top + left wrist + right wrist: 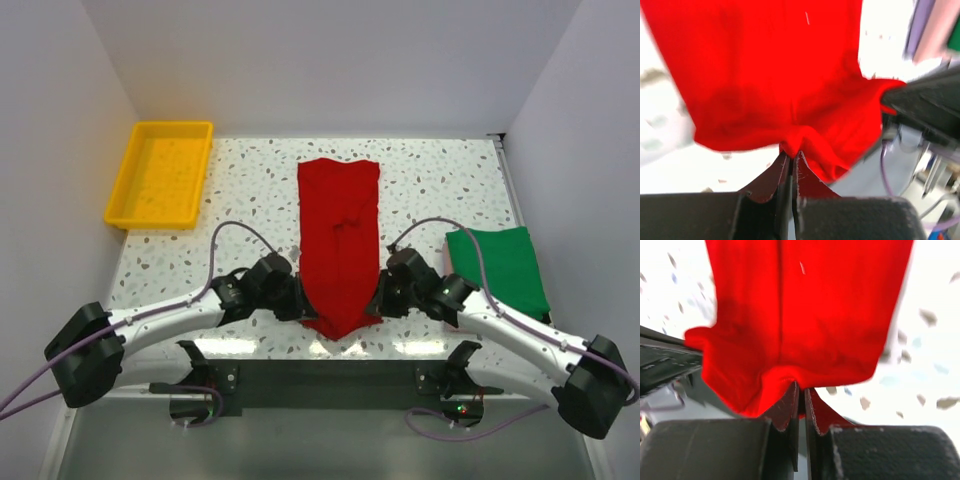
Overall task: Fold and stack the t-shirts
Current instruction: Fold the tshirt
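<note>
A bright red t-shirt (339, 235) lies as a long narrow strip down the middle of the table, its near end bunched into a point. My left gripper (300, 303) is shut on the left near corner of the red cloth (770, 75). My right gripper (377, 303) is shut on the right near corner of the same red t-shirt (810, 305). In each wrist view the jaws pinch a fold of red fabric, with the left gripper (792, 156) and right gripper (802, 390) nearly closed. A dark green t-shirt (500, 268) lies folded flat at the right. A pink cloth lies under it.
A yellow plastic tray (160, 173) stands at the back left of the speckled table (250, 190). White walls close in the left, back and right sides. The table's dark near edge (330, 380) runs between the arm bases.
</note>
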You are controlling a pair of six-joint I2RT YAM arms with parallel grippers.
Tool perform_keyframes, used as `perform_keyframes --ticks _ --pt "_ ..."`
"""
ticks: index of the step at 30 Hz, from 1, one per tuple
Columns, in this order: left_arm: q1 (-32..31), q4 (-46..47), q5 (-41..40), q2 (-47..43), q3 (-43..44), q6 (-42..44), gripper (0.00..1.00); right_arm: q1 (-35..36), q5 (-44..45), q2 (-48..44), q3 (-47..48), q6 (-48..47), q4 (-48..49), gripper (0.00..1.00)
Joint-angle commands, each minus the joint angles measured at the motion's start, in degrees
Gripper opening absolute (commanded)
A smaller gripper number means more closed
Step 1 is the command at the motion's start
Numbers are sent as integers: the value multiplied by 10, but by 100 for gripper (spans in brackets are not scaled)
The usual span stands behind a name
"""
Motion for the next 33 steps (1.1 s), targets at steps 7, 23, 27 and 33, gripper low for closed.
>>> perform_keyframes --ticks 7,23,27,33 --pt "122 68 -45 92 110 44 0 -90 37 142 114 -75 102 1" --pt "232 53 -15 323 301 93 0 -249 -93 351 243 -119 171 0" --pt "249 50 -11 343 328 99 0 -267 -117 390 262 -123 178 0" --pt "266 44 2 367 353 112 0 -291 -149 431 274 -116 200 0"
